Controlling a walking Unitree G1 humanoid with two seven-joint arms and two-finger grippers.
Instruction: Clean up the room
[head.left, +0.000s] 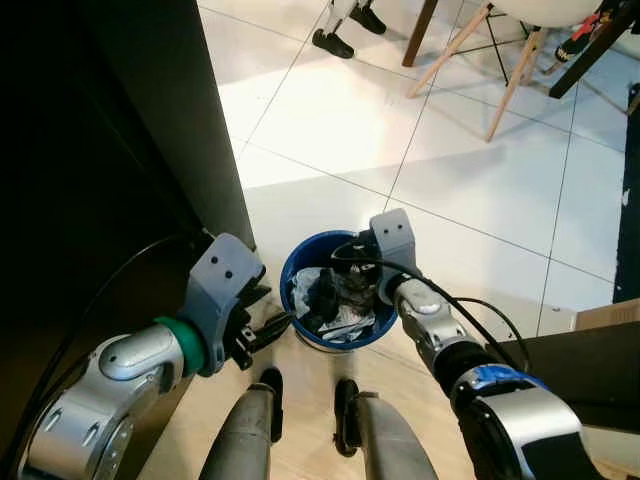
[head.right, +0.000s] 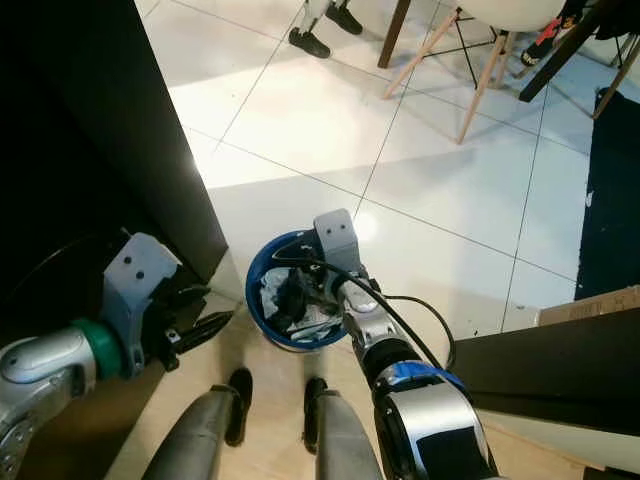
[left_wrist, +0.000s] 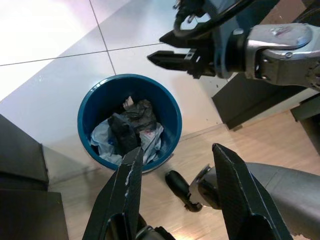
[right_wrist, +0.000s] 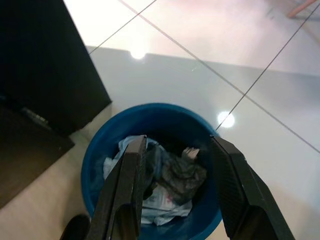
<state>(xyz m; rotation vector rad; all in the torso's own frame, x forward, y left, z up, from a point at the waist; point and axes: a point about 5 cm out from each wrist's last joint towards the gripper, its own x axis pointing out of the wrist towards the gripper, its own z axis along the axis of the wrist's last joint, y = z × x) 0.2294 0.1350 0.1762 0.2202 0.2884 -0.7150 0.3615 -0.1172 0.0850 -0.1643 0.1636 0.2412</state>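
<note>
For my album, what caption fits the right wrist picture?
Open right gripper hovering over the blue bin of crumpled trash.

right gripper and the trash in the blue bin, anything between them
Nothing. In the right wrist view the open right gripper hangs above the blue bin, with only air down to the crumpled trash.

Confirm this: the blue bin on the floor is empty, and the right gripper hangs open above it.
Not empty. The right wrist view shows the blue bin holding crumpled trash, pale wrappers and dark scraps. The rest stands: the right gripper hangs open above it.
</note>
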